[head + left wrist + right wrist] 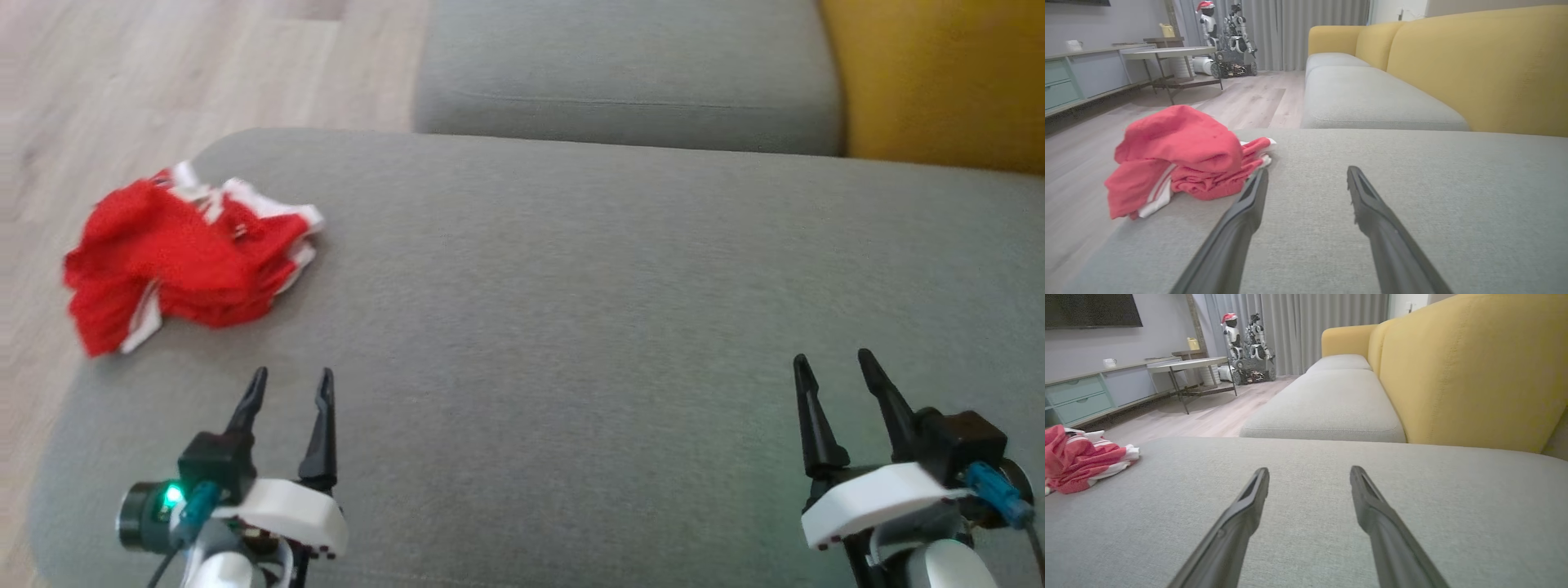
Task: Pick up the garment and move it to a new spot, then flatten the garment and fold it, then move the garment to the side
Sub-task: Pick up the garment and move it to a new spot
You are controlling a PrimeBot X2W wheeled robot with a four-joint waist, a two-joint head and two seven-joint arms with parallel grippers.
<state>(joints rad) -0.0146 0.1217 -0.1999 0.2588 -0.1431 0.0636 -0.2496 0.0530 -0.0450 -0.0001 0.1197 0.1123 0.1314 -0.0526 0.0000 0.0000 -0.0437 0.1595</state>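
The crumpled red-and-white fabric garment [184,253] lies bunched at the left edge of the grey upholstered cushion [571,310], in the head view's upper left. My left gripper [290,388], jaws wide and empty, sits just below it and is nearer. My right gripper [833,371], equally open and empty, is well apart at lower right.

The garment [1079,462] runs off the right wrist view's left edge.

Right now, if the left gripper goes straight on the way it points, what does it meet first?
Probably just the grey cushion: the left gripper points across its bare surface. The red garment lies slightly left of that line, so a finger might brush its edge; depth is unclear.
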